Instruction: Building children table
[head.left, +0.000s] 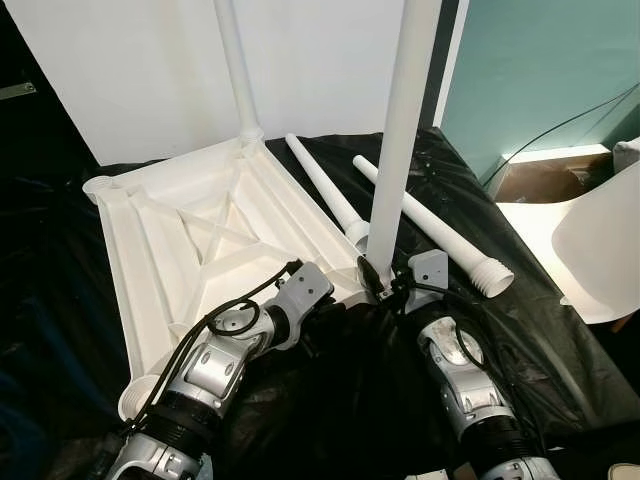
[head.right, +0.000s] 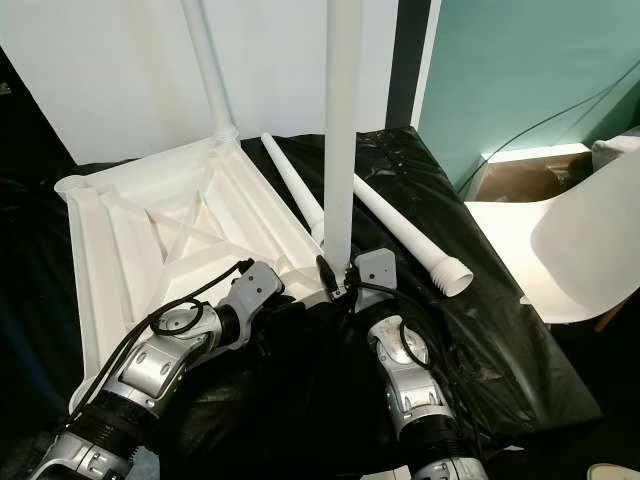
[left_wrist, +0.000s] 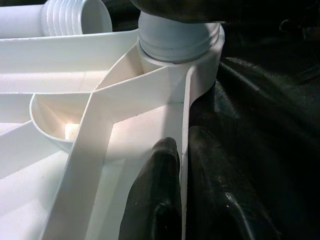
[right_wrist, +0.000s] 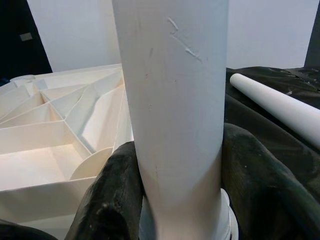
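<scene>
The right gripper (right_wrist: 175, 200) is clamped around the base of an upright white table leg (head.left: 403, 140), one black finger on each side of the tube, just above the corner socket (left_wrist: 176, 47) where the leg stands. The left gripper (left_wrist: 182, 195) pinches the thin edge wall of the tabletop (head.left: 210, 240) near that same corner, one finger inside the rim and one outside on the black sheet.

The white tabletop lies upside down, its ribbed underside facing up, on a black plastic sheet (head.left: 480, 340) that covers a raised table. A second leg (head.left: 238, 70) stands upright in the far corner socket. Two loose legs (head.left: 435, 225) lie side by side on the sheet to the right of the tabletop, threaded ends toward the near side.

Behind is a white wall; to the far right a teal wall (head.left: 540, 70), a cable, and a white chair (head.left: 590, 240).
</scene>
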